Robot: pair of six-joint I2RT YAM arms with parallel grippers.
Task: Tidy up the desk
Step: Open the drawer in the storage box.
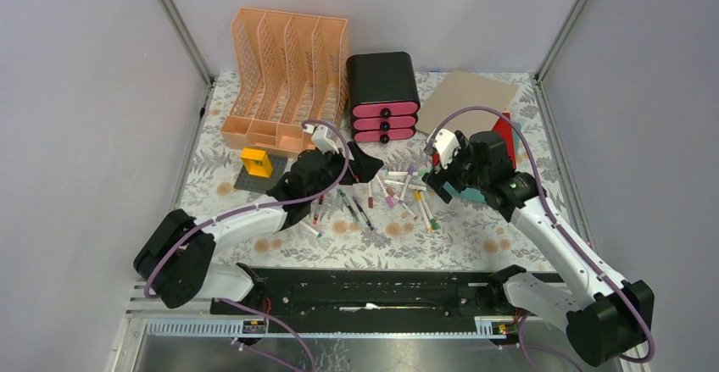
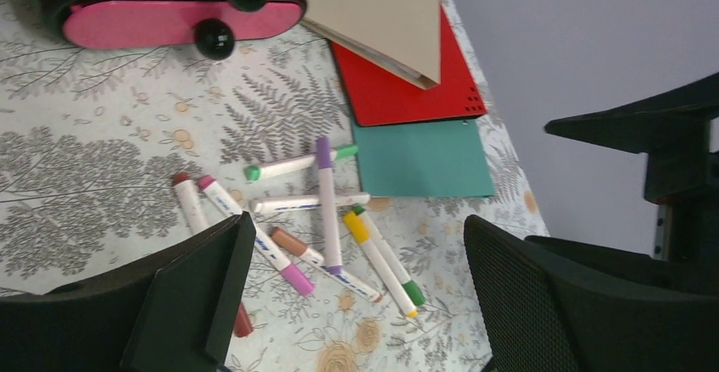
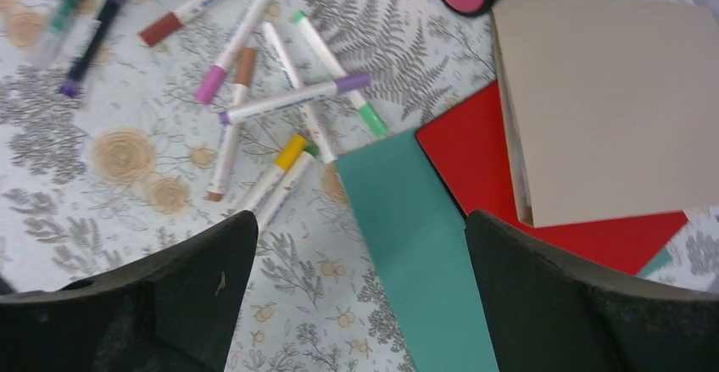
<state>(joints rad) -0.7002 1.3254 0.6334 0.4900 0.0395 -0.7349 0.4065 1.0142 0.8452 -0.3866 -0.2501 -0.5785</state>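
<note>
Left gripper (image 2: pixel 356 245) and right gripper (image 3: pixel 360 236) both gape wide, holding nothing, above the desk (image 1: pixel 475 241). Markers (image 1: pixel 398 196) lie scattered mid-desk, folders (image 3: pixel 593 101) unfiled at right; organizing looks barely begun.

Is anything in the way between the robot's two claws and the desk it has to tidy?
Nothing blocks them. The left gripper, open, hangs over scattered markers lying on the desk. The right gripper, also open, hangs over a teal folder beside them. Only those things lie beneath.
</note>
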